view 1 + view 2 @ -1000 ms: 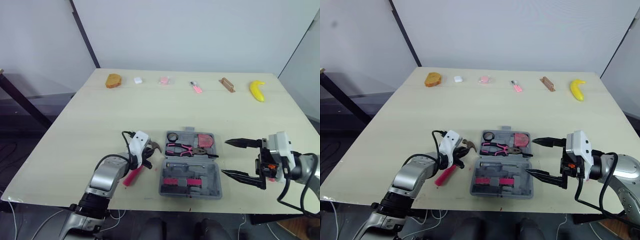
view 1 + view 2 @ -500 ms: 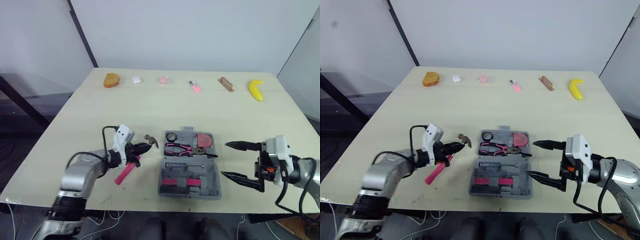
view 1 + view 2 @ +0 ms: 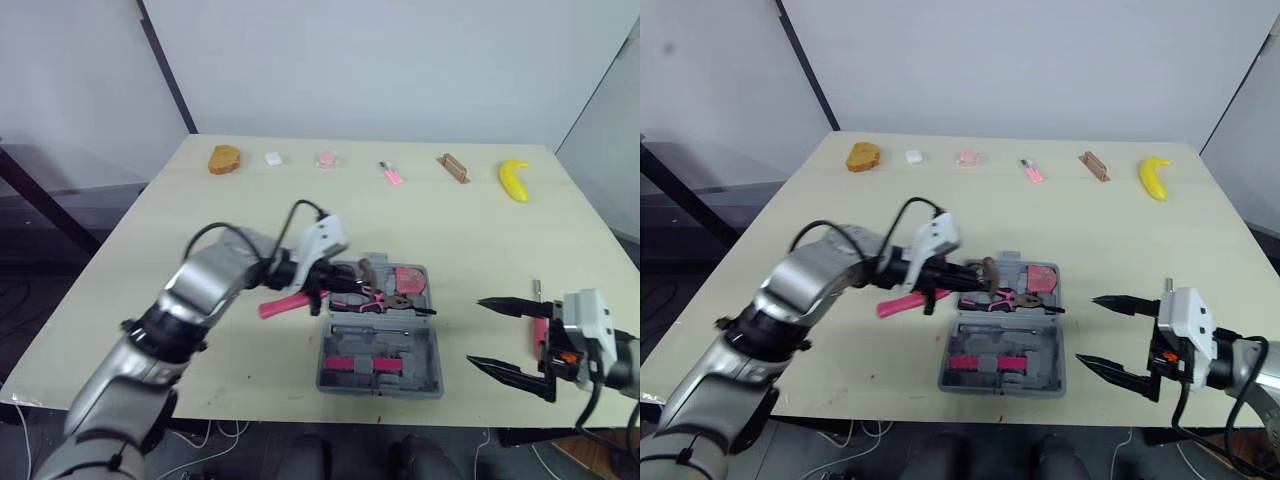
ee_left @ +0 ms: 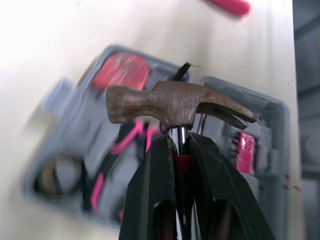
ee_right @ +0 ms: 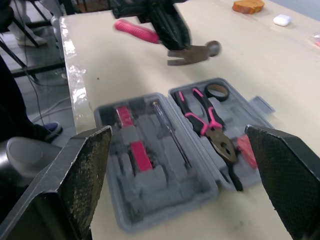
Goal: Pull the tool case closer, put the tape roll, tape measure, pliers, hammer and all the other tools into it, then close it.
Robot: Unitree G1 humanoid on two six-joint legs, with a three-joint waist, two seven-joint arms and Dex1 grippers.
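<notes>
Our left claw is clamped on the hammer, its two black fingers pinched tight around the thin metal neck just below the head. The brown head sticks out crosswise right past the fingertips, while the pink handle trails back behind the claw, alongside the wrist. Held this way, the hammer is off the table, and its head hangs over the open tool case, above the half that holds the pliers. Looking along this claw's fingers, we see the pink-handled pliers and the red tape measure seated in that half beyond the head, with the black tape roll at its corner. The head touches nothing in the case.

Our right claw is spread wide and holds nothing. It hovers on the opposite side of the case from the left claw, near the case but apart from it, with its fingertips pointing toward it. Between its two fingers we see the whole case lying open, with a screwdriver and pink inserts in the nearer half.

Far beyond both claws, along the table's back edge, lie a banana and a piece of bread.
</notes>
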